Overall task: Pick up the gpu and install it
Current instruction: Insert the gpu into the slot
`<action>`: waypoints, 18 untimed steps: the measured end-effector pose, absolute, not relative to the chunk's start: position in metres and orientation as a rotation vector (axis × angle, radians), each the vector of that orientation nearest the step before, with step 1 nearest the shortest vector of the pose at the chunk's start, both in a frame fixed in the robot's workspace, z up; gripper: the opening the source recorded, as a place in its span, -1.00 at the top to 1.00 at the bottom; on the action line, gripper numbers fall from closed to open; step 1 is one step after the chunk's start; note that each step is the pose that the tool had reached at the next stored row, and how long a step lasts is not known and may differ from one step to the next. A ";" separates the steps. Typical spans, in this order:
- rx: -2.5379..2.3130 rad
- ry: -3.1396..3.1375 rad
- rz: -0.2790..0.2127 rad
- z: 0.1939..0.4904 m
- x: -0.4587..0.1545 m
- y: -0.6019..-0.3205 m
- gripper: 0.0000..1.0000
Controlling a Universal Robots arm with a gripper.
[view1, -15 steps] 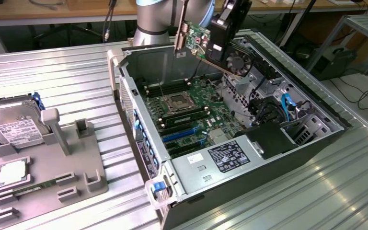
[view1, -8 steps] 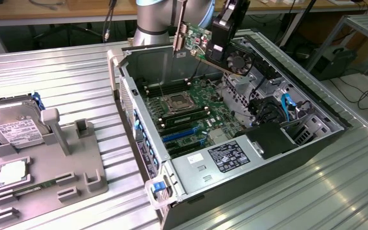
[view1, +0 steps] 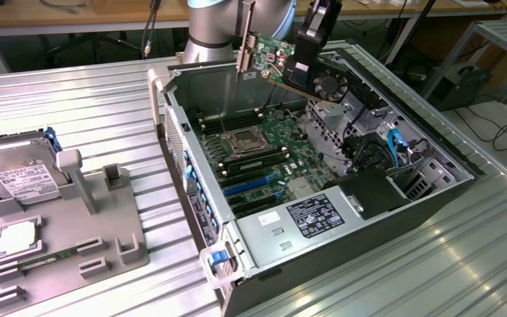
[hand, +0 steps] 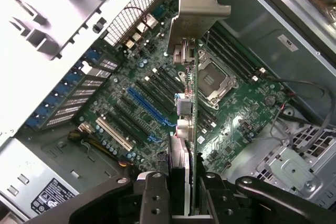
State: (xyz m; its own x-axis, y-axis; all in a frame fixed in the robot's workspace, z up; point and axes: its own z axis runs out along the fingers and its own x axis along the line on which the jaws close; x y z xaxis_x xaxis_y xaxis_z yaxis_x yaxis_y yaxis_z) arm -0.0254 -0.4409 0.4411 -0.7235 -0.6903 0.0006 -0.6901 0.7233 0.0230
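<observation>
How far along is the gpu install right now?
Pickup looks done: the hand is shut on the gpu, above the open case. In hand: the card hangs over the motherboard. Left: seating it; the blue slot is empty.

In the tool, the gpu — above the case; hard drive at the exterior view's left.

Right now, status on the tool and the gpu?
Tool shut on gpu, gripping its edge. Held in the air over the open case, not seated. Blue slot on the motherboard bare, nothing seen in the way.
</observation>
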 end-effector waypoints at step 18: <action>1.412 -2.794 -0.032 0.441 -0.025 -0.441 0.45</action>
